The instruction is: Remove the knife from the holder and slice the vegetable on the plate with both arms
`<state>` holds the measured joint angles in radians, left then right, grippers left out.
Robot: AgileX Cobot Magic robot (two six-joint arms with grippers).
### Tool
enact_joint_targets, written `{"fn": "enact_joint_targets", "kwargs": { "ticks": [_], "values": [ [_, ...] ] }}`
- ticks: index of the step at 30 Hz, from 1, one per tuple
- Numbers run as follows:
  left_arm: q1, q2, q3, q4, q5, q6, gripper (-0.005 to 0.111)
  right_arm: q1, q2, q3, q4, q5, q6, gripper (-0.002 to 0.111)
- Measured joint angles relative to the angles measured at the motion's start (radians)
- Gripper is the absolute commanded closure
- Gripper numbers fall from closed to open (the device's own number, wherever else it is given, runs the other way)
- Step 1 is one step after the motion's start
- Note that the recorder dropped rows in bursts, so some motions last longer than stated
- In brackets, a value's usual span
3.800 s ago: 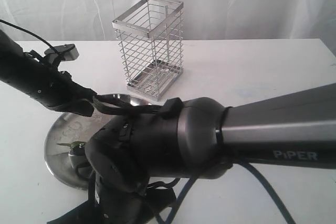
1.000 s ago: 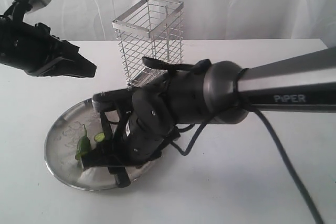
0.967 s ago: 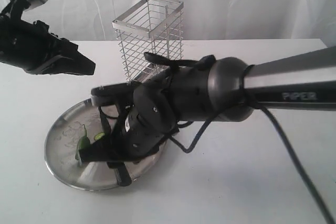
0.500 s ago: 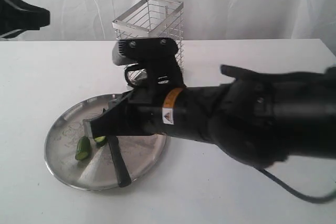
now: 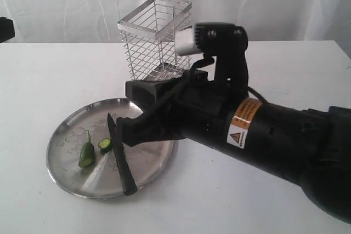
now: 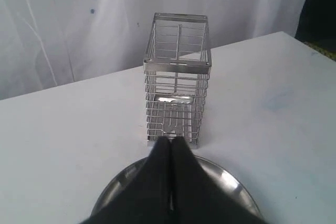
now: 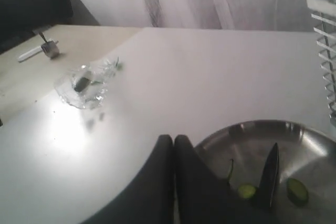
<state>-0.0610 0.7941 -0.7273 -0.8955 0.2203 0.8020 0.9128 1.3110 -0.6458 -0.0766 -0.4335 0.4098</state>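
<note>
One holder [image 5: 156, 47] stands on the counter [image 5: 263, 75] at upper centre, and one plate [image 5: 66, 135] lies at lower left. On the plate lies one knife [image 5: 119, 156], its handle past the rim toward the bottom edge. The vegetable [image 5: 86, 154] is in three pieces, two just left of the blade and one right of it. The right hand [image 7: 173, 140], fingers together and empty, hangs just right of the blade; touching or not, I cannot tell. The left hand [image 6: 170, 141], likewise together and empty, points at the holder.

black knife [image 5: 122, 160], green vegetable [image 5: 86, 155], silver plate [image 5: 68, 135]
</note>
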Motion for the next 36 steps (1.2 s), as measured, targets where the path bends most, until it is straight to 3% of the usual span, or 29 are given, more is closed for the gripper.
{"fn": "enact_joint_targets", "kwargs": {
  "ticks": [14,17,20,22,28,36],
  "values": [
    [0.000,-0.006,0.004,-0.002,0.000,0.002,0.107,0.000,-0.115,0.000,0.015,-0.032,-0.132,0.108],
    [0.000,-0.009,0.038,0.173,-0.025,0.002,0.107,0.000,-0.117,0.000,0.018,-0.032,-0.132,0.108],
    [0.000,-0.045,0.122,0.520,-0.026,0.015,0.107,0.000,-0.117,0.000,0.018,-0.023,-0.132,0.108],
    [0.000,-0.088,0.174,0.570,-0.024,0.027,0.107,0.000,-0.117,0.000,0.018,-0.001,-0.132,0.108],
    [0.000,-0.230,0.256,0.471,-0.020,0.035,0.107,0.000,-0.117,0.000,0.018,0.016,-0.132,0.108],
    [0.000,-0.368,0.258,0.148,-0.018,0.037,0.107,0.000,-0.117,0.000,0.018,0.018,-0.133,0.108]
  ]
}}
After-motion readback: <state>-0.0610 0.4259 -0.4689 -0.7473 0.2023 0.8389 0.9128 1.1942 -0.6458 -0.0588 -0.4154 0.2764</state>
